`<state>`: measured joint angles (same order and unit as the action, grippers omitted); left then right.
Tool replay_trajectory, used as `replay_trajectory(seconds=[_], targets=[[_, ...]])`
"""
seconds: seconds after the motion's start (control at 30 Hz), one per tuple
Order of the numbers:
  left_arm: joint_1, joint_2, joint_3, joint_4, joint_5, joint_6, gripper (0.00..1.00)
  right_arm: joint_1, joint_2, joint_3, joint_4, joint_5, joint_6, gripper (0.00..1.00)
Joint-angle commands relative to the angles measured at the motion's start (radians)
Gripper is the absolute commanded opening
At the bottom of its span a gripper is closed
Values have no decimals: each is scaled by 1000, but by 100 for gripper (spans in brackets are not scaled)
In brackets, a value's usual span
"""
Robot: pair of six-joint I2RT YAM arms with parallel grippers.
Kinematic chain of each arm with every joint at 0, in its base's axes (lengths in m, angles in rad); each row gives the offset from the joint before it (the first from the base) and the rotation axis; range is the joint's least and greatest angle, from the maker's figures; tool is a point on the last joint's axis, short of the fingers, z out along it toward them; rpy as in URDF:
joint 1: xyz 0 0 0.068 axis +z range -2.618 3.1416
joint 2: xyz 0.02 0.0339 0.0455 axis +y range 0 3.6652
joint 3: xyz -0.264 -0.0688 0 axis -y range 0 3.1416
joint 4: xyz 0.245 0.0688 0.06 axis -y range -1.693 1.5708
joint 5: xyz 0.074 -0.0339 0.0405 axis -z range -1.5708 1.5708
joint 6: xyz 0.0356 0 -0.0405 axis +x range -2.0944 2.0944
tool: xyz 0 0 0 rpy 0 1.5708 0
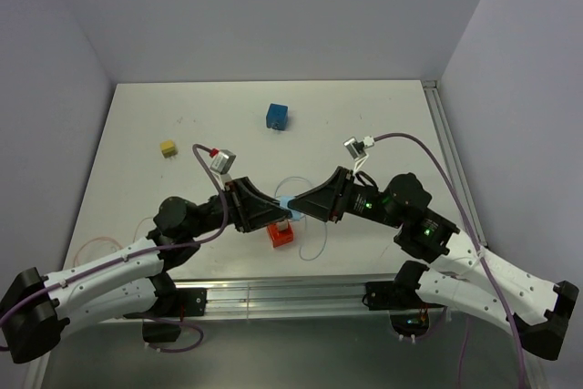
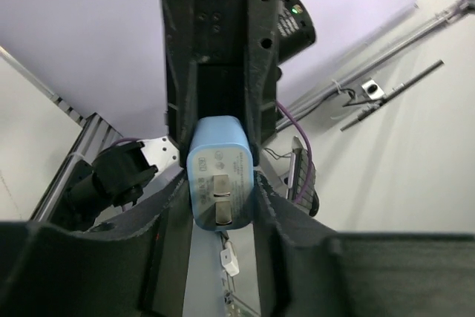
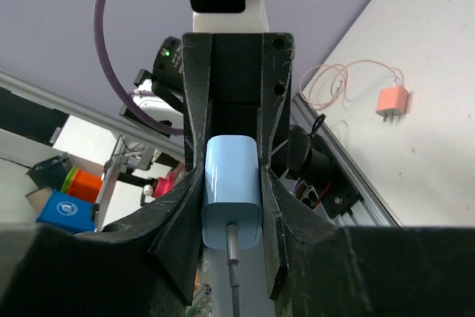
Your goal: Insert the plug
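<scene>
The blue charger (image 2: 220, 161) hangs in the air above the middle of the bench's (image 1: 383, 125) near edge, carried between the two arms where they meet nose to nose. The left gripper (image 2: 221, 217) has its jaws pinching one end of the charger's body. The right gripper (image 3: 232, 183) has its jaws closed against the sides of the other end, as far as its own wrist view shows.

The charger's metal prongs (image 2: 220, 200) face the left wrist camera and are bare, seated in nothing. On the opposite face, a grey cable (image 3: 235, 276) runs straight into the charger. Its connector looks to be in the port, though whether it is pushed fully home cannot be told from this angle.

If the plug meant is the cable's connector, the insertion seems done or very nearly done. What would be left is a last press and letting go. If instead the prongs are meant to go into a socket, that part is not yet begun.

A red block (image 1: 281, 236) sits on the bench directly under the meeting grippers. Whether it is a socket cannot be made out.
</scene>
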<state>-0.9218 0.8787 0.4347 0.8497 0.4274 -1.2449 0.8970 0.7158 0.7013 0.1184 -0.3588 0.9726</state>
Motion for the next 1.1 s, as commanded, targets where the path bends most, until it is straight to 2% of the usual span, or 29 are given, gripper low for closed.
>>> replay_trajectory(seconds=[0.0,0.07,0.1,0.23,0.5,0.6,0.63,0.67,0.7,0.73,0.77,0.8,0.87,1.07], targets=[[-5,-29,52,-82,-59,61,41,10,-30,41,-60,23,-29,0],[-5,-81,29,-162,-90,81,67,0,-47,59,-104,37,-41,0],[-5,-96,21,-193,-114,88,69,-3,-49,66,-111,34,-54,0],[-5,-144,13,-267,-127,124,64,-10,-42,82,-138,3,-74,0],[-5,-60,21,-160,-33,87,55,-10,-15,92,-79,-38,-69,0],[-5,-17,12,-82,-1,44,48,-12,2,104,-85,-40,-75,0],[-5,-8,10,-57,8,35,40,-12,7,107,-89,-40,-75,0],[-5,14,10,-40,29,29,11,-10,8,110,-91,-40,-80,0],[-5,22,16,-34,34,21,0,-10,10,112,-92,-40,-83,0],[-5,26,18,-28,36,22,0,-10,11,113,-109,-37,-84,2],[-5,23,16,-28,34,22,0,-10,11,121,-111,-35,-92,11],[-5,16,13,-38,13,28,0,-12,13,122,-138,-35,-95,38],[-5,-19,13,-93,-18,48,0,-12,8,119,-172,-37,-106,55],[-5,-70,4,-110,-82,78,0,-12,-32,58,-137,-43,-77,57]])
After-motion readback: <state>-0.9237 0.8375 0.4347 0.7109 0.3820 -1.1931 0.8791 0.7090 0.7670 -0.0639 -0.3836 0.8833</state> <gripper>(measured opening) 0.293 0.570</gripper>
